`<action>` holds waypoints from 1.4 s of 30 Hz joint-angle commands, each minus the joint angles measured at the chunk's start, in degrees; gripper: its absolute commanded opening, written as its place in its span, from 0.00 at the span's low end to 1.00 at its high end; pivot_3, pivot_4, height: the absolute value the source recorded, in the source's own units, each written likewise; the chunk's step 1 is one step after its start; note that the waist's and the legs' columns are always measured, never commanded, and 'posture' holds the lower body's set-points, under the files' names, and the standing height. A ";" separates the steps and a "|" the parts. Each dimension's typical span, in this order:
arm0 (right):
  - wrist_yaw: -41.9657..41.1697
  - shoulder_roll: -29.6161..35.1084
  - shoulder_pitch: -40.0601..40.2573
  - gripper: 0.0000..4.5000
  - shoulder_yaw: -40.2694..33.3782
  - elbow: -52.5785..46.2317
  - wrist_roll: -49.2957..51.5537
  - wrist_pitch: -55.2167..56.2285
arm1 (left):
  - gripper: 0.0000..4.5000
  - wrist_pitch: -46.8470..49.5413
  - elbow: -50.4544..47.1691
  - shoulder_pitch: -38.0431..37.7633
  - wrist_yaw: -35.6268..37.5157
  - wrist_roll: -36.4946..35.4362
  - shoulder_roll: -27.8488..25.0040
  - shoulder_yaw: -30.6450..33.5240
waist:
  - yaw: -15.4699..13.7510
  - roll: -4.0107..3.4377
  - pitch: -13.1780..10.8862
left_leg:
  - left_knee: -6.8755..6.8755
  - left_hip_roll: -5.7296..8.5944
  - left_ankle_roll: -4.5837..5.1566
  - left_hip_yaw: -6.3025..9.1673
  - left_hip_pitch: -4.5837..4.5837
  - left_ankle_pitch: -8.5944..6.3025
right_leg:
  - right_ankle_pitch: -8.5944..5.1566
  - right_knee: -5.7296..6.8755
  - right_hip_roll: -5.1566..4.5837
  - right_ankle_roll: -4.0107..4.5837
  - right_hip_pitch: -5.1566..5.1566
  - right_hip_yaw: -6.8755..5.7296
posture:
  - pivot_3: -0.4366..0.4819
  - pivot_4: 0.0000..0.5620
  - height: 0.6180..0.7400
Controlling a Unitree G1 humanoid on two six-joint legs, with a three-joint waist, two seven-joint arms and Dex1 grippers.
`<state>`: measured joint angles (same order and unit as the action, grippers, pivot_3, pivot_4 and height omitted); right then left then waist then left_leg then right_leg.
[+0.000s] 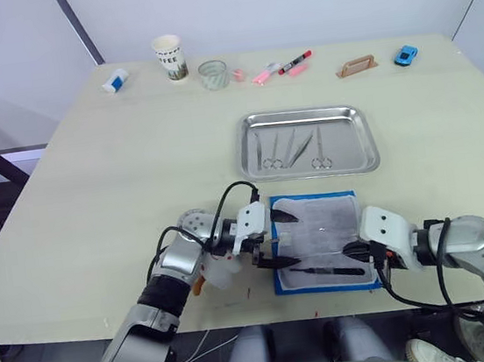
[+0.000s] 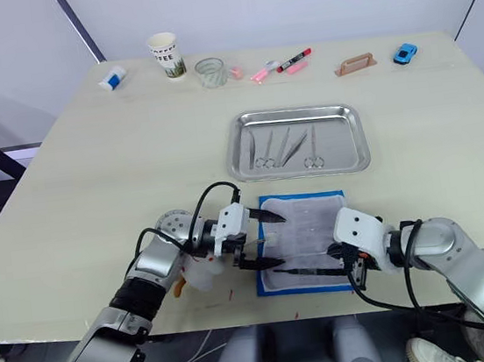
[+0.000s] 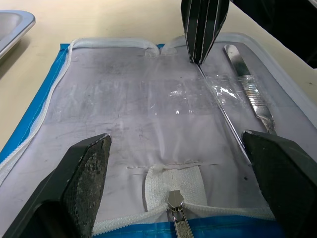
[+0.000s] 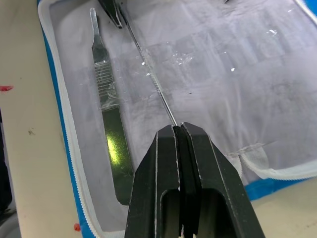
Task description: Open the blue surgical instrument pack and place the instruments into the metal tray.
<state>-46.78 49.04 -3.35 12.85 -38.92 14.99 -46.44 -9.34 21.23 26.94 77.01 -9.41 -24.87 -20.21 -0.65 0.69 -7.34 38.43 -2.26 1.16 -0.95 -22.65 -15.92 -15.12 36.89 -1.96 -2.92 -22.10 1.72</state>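
So the blue surgical instrument pack (image 1: pixel 318 240) is lying open flat at the near edge of the table (image 1: pixel 91 173), whitish lining up. The right gripper (image 1: pixel 354 248) sits over its near right part with fingers pinched together on the end of a thin probe (image 4: pixel 154 84), which lies partly under the clear pocket. Right beside it there's a flat scalpel handle (image 4: pixel 110 124) left in the lining too. The left gripper (image 1: pixel 276 241) hovers at the pack's left side, fingers spread wide, holding nothing.

Just beyond the pack is the metal tray (image 1: pixel 305 116), with several instruments (image 1: pixel 289 150) already lying in it. So we're mid-transfer, I'd say mostly done. Next move looks like sliding the probe out from the pocket, lifting it clear without snagging the plastic, and carrying it over the rim.
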 commanded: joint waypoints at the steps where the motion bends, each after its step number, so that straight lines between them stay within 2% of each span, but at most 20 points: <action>1: 0.74 1.45 0.67 0.02 -2.97 -2.62 0.55 -1.18 | 1.00 0.66 1.67 -1.17 -0.58 2.05 -0.51 -0.54 | -0.01 0.00 0.00 | 0.00 0.00 0.00 0.00 0.00 0.00 | 0.00 0.00 0.00 0.00 0.00 0.00 | 0.48 0.27 1.00; 8: -0.31 2.24 1.53 0.02 -1.25 -1.68 1.06 -0.29 | 1.00 0.79 1.53 -1.19 -0.56 2.05 -0.41 -0.60 | -0.02 0.00 0.00 | 0.00 0.00 0.00 -0.02 0.00 0.00 | 0.00 0.00 0.01 0.00 0.00 0.00 | 0.48 0.27 1.00; 10: -0.53 2.20 1.33 0.11 -0.04 -0.48 -0.06 1.70 | 1.00 0.84 1.47 -1.20 -0.60 2.08 -0.35 -0.65 | -0.02 0.00 0.00 | 0.00 0.00 0.00 -0.02 0.00 0.00 | 0.00 0.00 0.00 0.00 0.00 0.00 | 0.48 0.27 1.00; 14: -1.37 2.00 0.99 0.42 1.73 2.60 -2.76 8.04 | 1.00 0.93 1.40 -1.16 -0.64 2.11 -0.27 -0.66 | -0.02 0.01 0.01 | 0.00 0.00 0.00 -0.04 0.01 0.00 | 0.00 0.00 0.01 0.00 0.00 -0.01 | 0.48 0.27 1.00; 20: -4.02 2.07 -0.61 0.42 2.14 7.44 -4.67 14.69 | 1.00 1.11 1.21 -1.24 -0.69 2.15 -0.35 -0.61 | -0.02 0.00 0.01 | 0.01 0.00 0.00 -0.05 0.01 0.00 | 0.00 0.00 0.01 0.00 0.01 0.00 | 0.48 0.27 1.00; 28: -8.52 0.49 -4.51 0.42 5.02 12.51 -5.20 17.62 | 1.00 1.21 1.15 -1.18 -0.64 2.10 -0.37 -0.54 | -0.02 0.00 0.01 | 0.01 0.00 0.00 -0.05 0.01 0.00 | 0.00 0.01 0.01 0.00 0.01 0.00 | 0.48 0.27 1.00; 36: -11.36 -1.39 -4.21 0.42 7.79 17.51 -6.88 20.84 | 1.00 1.50 0.76 -1.39 -0.97 2.18 -0.38 -0.51 | 0.01 0.16 0.18 | 0.00 -0.01 0.00 -0.02 0.12 0.00 | 0.00 0.03 0.04 0.01 0.08 -0.01 | 0.48 0.27 1.00; 39: -12.36 -1.38 -3.38 0.23 8.30 18.52 -7.12 21.36 | 1.00 1.64 0.57 -1.50 -1.06 2.16 -0.38 -0.50 | -0.01 0.20 0.21 | -0.02 -0.02 0.00 -0.02 0.32 0.00 | -0.02 0.01 0.04 0.03 0.30 -0.02 | 0.48 0.27 1.00; 41: -13.07 -1.37 -3.00 0.01 8.45 18.81 -6.75 20.54 | 1.00 1.71 0.43 -1.61 -1.07 2.12 -0.42 -0.52 | 0.04 0.24 0.24 | -0.06 -0.02 0.00 -0.03 0.49 0.00 | -0.03 -0.02 0.04 0.05 0.45 -0.01 | 0.48 0.27 1.00; 42: -13.34 -1.39 -2.93 0.01 8.49 18.91 -6.67 20.22 | 1.00 1.73 0.39 -1.64 -1.08 2.11 -0.43 -0.53 | 0.03 0.26 0.27 | -0.08 -0.03 0.00 -0.05 0.58 0.00 | -0.04 -0.02 0.04 0.07 0.51 0.01 | 0.48 0.27 1.00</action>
<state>-59.51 47.69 -7.65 18.81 -22.27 9.42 -24.57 -8.16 20.98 26.55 76.37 -8.96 -25.03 -20.15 -0.61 0.96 -7.07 38.34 -2.29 1.16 -1.01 -22.05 -15.93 -15.16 36.87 -1.91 -2.84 -21.57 1.73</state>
